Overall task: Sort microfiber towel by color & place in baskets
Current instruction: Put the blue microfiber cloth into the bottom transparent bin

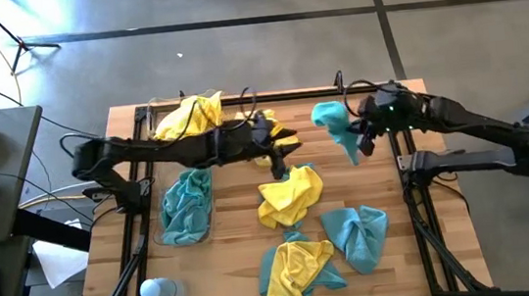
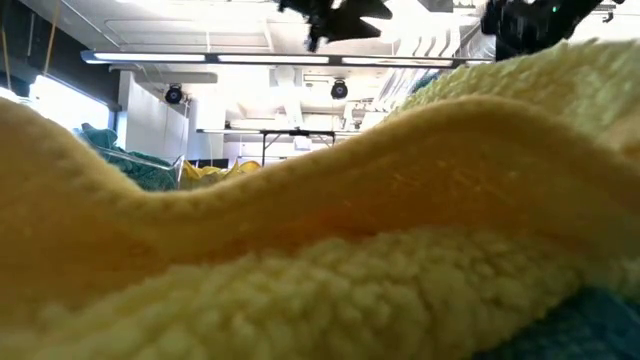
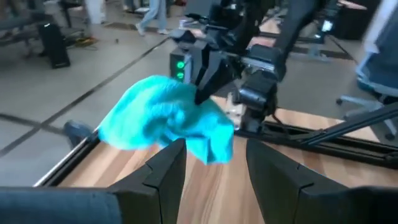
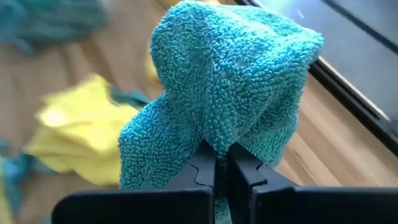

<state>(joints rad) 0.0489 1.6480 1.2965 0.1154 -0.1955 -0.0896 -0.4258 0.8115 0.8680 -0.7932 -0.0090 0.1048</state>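
Observation:
My right gripper (image 1: 361, 143) is shut on a teal microfiber towel (image 1: 333, 121) above the table's far right part. My left gripper (image 3: 214, 180) stands open and empty over the table's middle (image 1: 289, 143), pointing toward that towel (image 3: 158, 118). One basket (image 1: 158, 115) at the far left holds yellow towels. Another basket (image 1: 166, 222), nearer, holds teal ones. Loose on the wood lie a yellow towel (image 1: 289, 195), a teal towel (image 1: 358, 237) and a yellow towel lying on a teal one (image 1: 297, 268). My right gripper pinches a bunched fold of the teal towel (image 4: 211, 134) between its two fingers (image 4: 202, 165). The fingers come slanting down from the table's right side. The towel is lifted clear of the table and bulges in a crumpled lump beyond the fingertips.
A small pale bottle (image 1: 158, 290) lies near the front left corner. A black metal frame (image 1: 419, 211) runs along the table's edges. In the low view a yellow towel (image 2: 320, 250) close to the lens fills more than the lower half.

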